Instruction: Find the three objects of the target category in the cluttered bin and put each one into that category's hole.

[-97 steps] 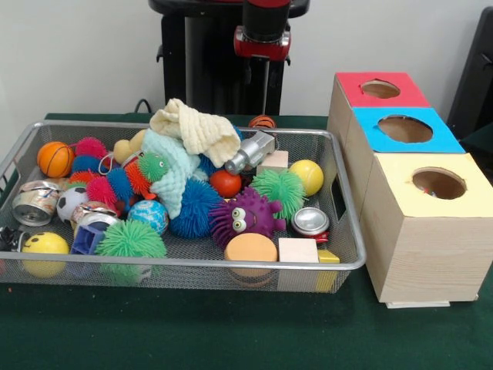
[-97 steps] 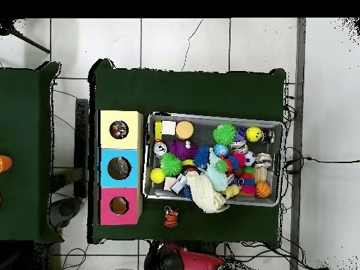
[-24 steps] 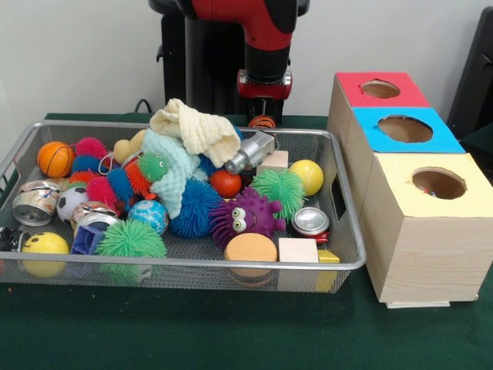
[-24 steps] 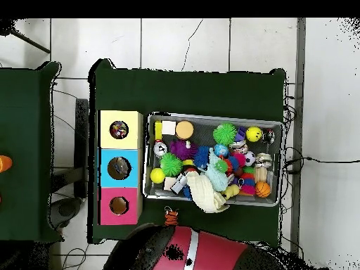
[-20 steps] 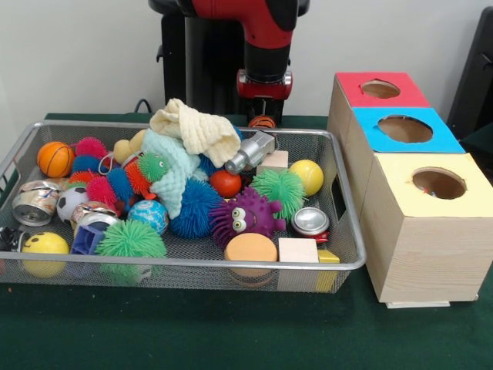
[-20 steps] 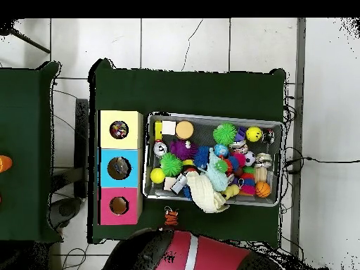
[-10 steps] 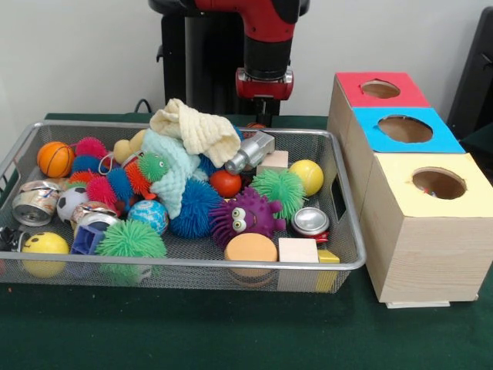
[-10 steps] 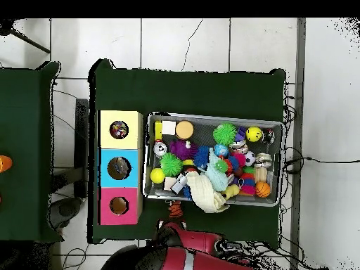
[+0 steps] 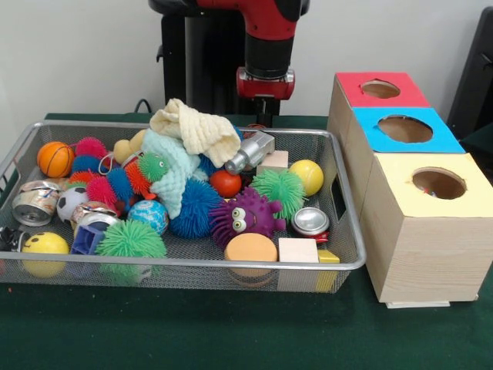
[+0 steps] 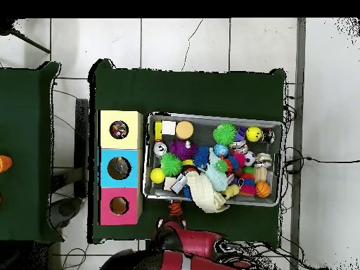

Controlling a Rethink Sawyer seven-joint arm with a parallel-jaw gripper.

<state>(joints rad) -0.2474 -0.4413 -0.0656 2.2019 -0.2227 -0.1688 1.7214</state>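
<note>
A wire mesh bin (image 9: pixel 192 263) holds a heap of toys: a yellow ball (image 9: pixel 308 176), an orange-red ball (image 9: pixel 225 183), a basketball (image 9: pixel 55 158), spiky purple (image 9: pixel 246 216) and green (image 9: pixel 279 189) toys, crushed cans (image 9: pixel 311 221), wooden blocks (image 9: pixel 298 250) and cloths (image 9: pixel 196 127). Three boxes with round holes stand beside it: red (image 9: pixel 381 91), blue (image 9: pixel 404 129), yellow (image 9: pixel 439 185). My gripper (image 9: pixel 264 114) hangs low behind the bin's far rim, outside it. A small orange striped ball (image 10: pixel 175 208) lies on the table right at the gripper, touching the bin's edge.
The red arm (image 10: pixel 186 242) reaches in over the table edge in the overhead view. Dark green cloth covers the table (image 9: pixel 231 331). The yellow box's hole (image 10: pixel 119 130) shows objects inside. A second green table (image 10: pixel 24 148) stands at the left.
The arm swung in from a drawn-back pose and lowered the gripper behind the bin. The small orange ball now sits closer to the bin's edge and is mostly hidden in the front view.
</note>
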